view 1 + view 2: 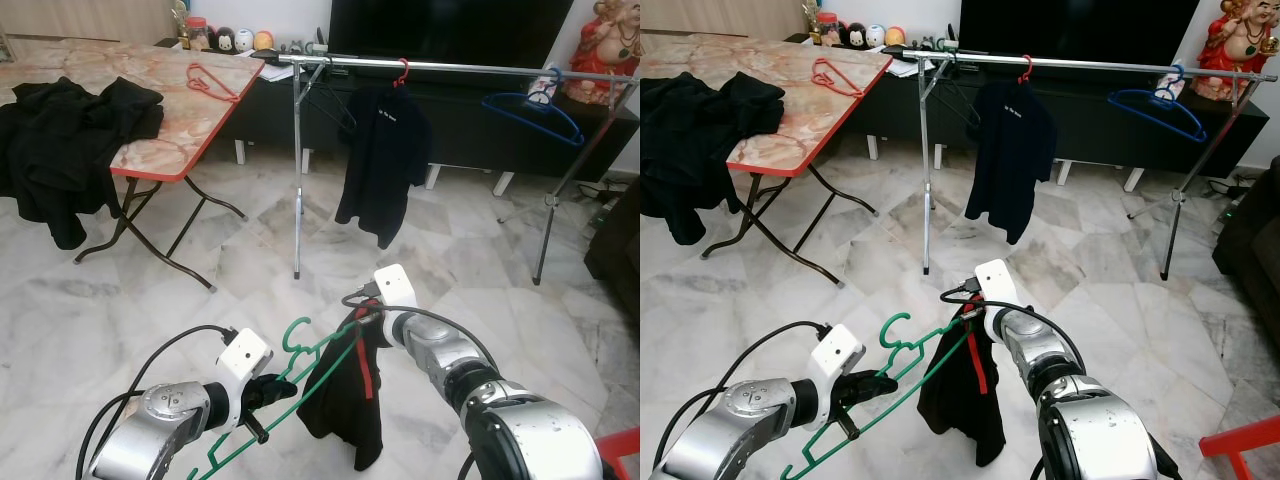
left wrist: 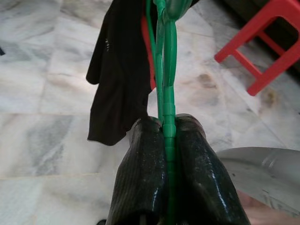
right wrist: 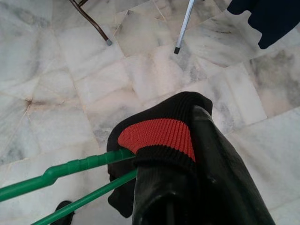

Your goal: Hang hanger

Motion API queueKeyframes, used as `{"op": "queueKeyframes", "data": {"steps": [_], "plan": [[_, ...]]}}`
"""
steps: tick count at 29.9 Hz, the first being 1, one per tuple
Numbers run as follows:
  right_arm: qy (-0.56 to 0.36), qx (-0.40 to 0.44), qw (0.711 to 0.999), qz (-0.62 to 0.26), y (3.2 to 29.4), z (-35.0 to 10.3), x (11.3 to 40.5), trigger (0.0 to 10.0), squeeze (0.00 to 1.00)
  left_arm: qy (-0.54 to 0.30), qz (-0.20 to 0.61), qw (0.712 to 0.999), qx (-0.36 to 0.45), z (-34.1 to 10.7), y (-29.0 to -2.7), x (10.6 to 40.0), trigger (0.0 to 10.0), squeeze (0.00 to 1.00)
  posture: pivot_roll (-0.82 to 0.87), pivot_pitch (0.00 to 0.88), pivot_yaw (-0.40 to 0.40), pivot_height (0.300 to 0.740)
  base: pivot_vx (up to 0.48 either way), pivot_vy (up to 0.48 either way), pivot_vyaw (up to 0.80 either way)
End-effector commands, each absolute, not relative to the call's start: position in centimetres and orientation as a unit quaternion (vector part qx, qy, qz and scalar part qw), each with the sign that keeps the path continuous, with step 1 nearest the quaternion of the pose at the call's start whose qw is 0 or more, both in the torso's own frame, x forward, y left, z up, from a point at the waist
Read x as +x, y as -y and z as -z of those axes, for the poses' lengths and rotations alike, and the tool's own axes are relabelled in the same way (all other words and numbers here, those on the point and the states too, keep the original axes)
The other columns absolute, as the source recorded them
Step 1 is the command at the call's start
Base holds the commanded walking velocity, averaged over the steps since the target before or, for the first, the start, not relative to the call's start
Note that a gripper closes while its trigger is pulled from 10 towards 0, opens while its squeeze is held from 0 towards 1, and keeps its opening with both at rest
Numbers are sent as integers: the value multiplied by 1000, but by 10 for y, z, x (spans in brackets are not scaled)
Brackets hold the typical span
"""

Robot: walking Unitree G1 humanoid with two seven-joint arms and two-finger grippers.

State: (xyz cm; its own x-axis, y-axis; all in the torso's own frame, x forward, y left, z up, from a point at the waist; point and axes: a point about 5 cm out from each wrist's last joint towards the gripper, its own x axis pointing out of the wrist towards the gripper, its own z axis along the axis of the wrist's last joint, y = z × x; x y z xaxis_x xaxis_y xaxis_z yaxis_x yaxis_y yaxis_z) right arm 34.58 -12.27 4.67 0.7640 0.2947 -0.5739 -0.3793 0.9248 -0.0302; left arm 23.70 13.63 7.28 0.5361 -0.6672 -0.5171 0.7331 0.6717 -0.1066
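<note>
Low in front of the robot, the left end effector (image 1: 262, 398) has its two black fingers (image 2: 140, 178) pressed together on the bar of the green hanger (image 1: 300, 385), which shows squeezed between them in the left wrist view. From there the hanger's long axis runs up and toward the robot's right, its hook (image 1: 296, 336) pointing upward between the arms. At the far end, the right end effector (image 1: 368, 315) pinches the red-trimmed collar of the black garment (image 1: 345, 400) against the hanger's shoulder, the fingers seemingly closed on the cloth, which droops toward the marble floor (image 1: 120, 300). Farther out, straight ahead and well above both arms, stands the silver clothes rail (image 1: 480, 68), already carrying a black shirt (image 1: 380, 165) and a blue hanger (image 1: 535, 112). Judging by this, the hook must travel forward and up to reach the rail.
</note>
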Motion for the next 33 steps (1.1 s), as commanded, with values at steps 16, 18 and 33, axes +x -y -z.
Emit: {"op": "queueKeyframes", "data": {"steps": [16,18,33], "plan": [[-262,-4,945,-196,133,-48,344,10000,0,-235,357,902,67,-74,-136,257,10000,0,79,0,-103,740,0,0,0],[-244,-27,947,-206,134,-50,344,10000,0,-239,371,895,62,-74,-134,255,10000,0,81,0,-101,740,0,0,0],[-136,-83,952,-260,125,-91,365,10000,0,-250,412,875,49,-70,-134,250,10000,0,76,0,-98,740,0,0,0]]}}
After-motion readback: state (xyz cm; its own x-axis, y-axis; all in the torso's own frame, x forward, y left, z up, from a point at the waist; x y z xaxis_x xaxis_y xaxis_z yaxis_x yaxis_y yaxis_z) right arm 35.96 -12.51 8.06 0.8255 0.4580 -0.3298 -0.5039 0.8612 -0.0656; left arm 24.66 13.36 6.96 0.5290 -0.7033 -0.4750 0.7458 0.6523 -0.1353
